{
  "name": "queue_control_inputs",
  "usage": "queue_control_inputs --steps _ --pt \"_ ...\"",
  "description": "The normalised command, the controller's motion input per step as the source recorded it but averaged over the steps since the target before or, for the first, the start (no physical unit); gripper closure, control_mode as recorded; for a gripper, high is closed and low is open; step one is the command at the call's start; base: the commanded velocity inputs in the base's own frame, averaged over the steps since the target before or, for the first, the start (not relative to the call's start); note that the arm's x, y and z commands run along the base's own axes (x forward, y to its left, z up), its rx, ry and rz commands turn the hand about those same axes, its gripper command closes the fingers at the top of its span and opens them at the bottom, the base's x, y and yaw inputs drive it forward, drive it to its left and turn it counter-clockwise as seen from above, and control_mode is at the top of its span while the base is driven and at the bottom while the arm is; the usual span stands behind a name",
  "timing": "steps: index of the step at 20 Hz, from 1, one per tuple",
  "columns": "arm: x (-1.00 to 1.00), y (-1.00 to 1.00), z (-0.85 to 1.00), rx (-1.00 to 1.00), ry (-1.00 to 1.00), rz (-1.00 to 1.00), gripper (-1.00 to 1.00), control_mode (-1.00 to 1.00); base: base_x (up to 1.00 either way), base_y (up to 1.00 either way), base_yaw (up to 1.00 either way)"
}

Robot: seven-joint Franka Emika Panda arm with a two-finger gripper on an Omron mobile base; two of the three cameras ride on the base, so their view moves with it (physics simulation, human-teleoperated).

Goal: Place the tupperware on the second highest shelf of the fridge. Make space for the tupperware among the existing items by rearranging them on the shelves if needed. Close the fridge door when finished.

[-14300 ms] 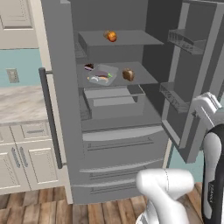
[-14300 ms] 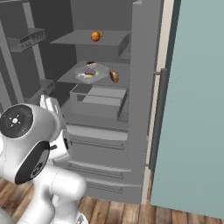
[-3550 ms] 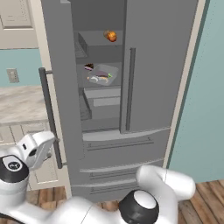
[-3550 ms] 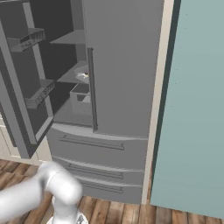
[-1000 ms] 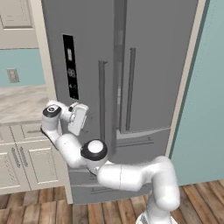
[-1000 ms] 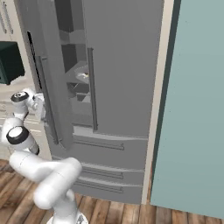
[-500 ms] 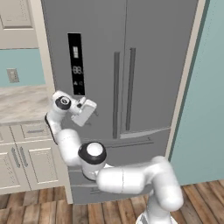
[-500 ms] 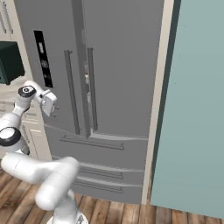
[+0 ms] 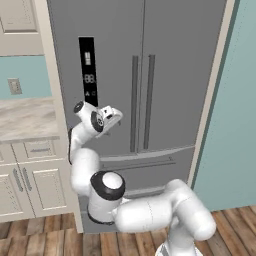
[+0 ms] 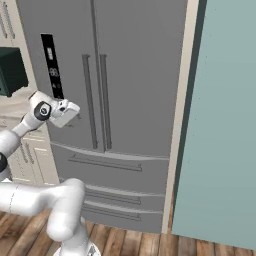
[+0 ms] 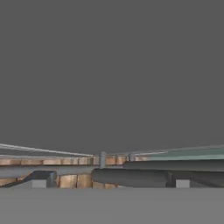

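Note:
The grey fridge [image 9: 150,75] stands with both of its upper doors shut, and the two long bar handles [image 9: 142,102] meet at the middle. My gripper [image 9: 114,116] is up against the left door just below the black display strip [image 9: 89,67]; from the other side the gripper [image 10: 70,114] sits left of the handles. In the hand view the flat grey door fills the frame and the gripper [image 11: 109,181] is open, its fingertips [image 11: 39,179] far apart with nothing between them. The tupperware, the second highest shelf and the existing items are hidden behind the doors.
Beige cabinets [image 9: 30,175] and a marble counter [image 9: 25,117] adjoin the fridge on the left, with a dark green toaster oven [image 10: 10,70] on the counter. A teal wall [image 10: 220,125] rises on the right. The fridge's lower drawers [image 10: 115,185] sit above a wooden floor.
The left fridge door has swung from partly open to fully shut, and my gripper has moved in with it against the door face. Its jaws have stayed wide.

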Motion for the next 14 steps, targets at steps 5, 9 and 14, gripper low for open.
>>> queue_control_inputs --steps 5,9,14 --pt "0.61 -0.38 0.0 0.07 -0.14 0.81 -1.0 -1.0 0.0 0.0 0.0" --pt "0.55 -0.37 0.0 0.06 -0.13 0.83 -1.0 -1.0 0.0 0.0 0.0" --pt "0.59 -0.36 -0.01 0.04 -0.12 0.83 -1.0 -1.0 0.0 0.0 0.0"
